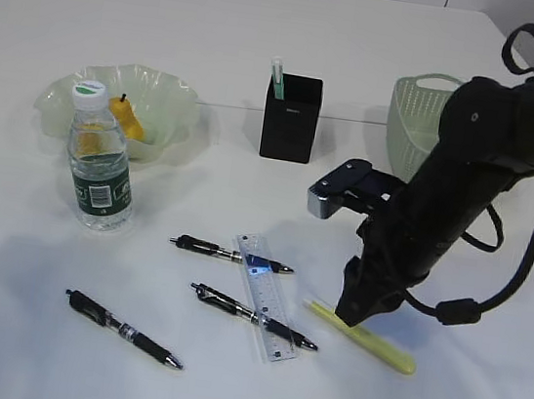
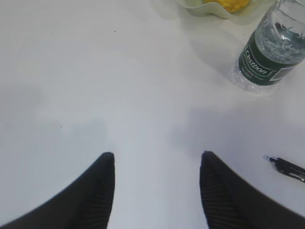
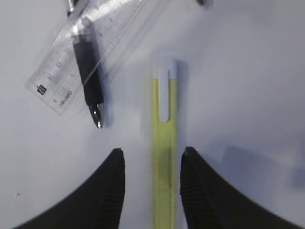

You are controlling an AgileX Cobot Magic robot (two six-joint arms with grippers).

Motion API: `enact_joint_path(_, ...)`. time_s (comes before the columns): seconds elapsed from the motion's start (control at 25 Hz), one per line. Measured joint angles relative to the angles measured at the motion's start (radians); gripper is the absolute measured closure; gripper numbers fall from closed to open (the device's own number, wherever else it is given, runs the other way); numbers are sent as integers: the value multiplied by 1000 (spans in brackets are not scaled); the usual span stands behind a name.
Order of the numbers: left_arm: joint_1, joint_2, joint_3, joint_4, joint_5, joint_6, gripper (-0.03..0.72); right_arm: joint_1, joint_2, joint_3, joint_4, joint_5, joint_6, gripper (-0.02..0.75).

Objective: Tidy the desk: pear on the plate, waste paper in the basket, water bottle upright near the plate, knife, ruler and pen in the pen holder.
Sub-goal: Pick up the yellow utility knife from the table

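Note:
The slim yellow-green knife (image 3: 164, 129) with a white end lies flat on the desk (image 1: 270, 23). My right gripper (image 3: 152, 151) is low over it, open, one finger on each side and a gap showing. In the exterior view the right gripper (image 1: 356, 310) covers the middle of the knife (image 1: 380, 347). The clear ruler (image 1: 264, 296) lies among three black pens (image 1: 230, 253). The pear (image 1: 128, 120) sits in the plate (image 1: 177, 99). Beside the plate the water bottle (image 1: 99, 163) stands upright. My left gripper (image 2: 157, 155) hangs open over bare desk. No waste paper shows.
The black pen holder (image 1: 291, 117) stands at centre back with a green-white stick in it. The sage basket (image 1: 417, 121) is partly hidden behind my right arm. One pen (image 3: 88, 71) lies across the ruler (image 3: 57, 81), close left of the knife.

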Motion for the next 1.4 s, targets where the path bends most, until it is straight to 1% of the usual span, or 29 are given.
enact_joint_path(0.2, 0, 0, 0, -2, 2, 0, 286, 0, 28, -65, -5, 1, -7, 444)
enact_joint_path(0.32, 0, 0, 0, -2, 2, 0, 286, 1, 54, -109, -13, 32, -9, 443)
enact_joint_path(0.6, 0, 0, 0, -2, 4, 0, 286, 38, 93, -188, -78, 90, -11, 443)
enact_joint_path(0.8, 0, 0, 0, -2, 4, 0, 286, 39, 103, -190, -114, 112, -11, 443)
enact_joint_path(1.4, 0, 0, 0, -2, 6, 0, 286, 39, 163, -190, -117, 132, -11, 443)
